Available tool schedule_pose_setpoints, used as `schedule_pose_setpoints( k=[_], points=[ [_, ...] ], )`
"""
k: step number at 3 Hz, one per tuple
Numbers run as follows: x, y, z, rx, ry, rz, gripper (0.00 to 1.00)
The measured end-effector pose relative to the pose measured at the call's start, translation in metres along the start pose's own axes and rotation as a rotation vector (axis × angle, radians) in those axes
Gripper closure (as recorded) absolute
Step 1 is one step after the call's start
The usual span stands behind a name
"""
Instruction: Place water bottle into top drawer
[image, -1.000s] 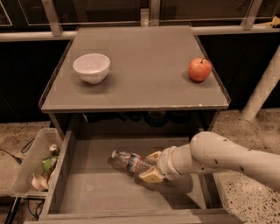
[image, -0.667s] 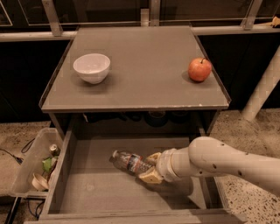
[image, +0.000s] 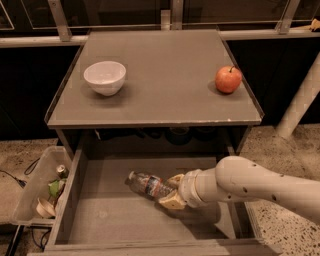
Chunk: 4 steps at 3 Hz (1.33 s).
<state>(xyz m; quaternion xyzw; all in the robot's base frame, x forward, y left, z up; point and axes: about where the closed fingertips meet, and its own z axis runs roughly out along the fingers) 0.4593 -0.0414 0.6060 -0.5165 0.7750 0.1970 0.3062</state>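
The water bottle is clear with a white cap and a coloured label. It lies on its side inside the open grey top drawer, cap toward the left. My gripper reaches in from the right on a white arm. Its tan fingers are opening around the bottle's base end, low over the drawer bottom. The drawer is pulled out beneath the grey tabletop.
A white bowl sits on the tabletop at the left and a red apple at the right. A translucent bin with trash stands on the floor left of the drawer. A white pole leans at the right.
The arm and the bottle have barely shifted. The grip on the bottle is now opening.
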Motion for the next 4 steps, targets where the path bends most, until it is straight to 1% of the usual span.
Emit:
schedule_pose_setpoints(
  k=[1,2,3,4],
  points=[
    [0.0,0.0,0.0,0.0,0.0,0.0,0.36],
    [0.0,0.0,0.0,0.0,0.0,0.0,0.11],
    [0.0,0.0,0.0,0.0,0.0,0.0,0.0],
    [0.0,0.0,0.0,0.0,0.0,0.0,0.0]
  ],
)
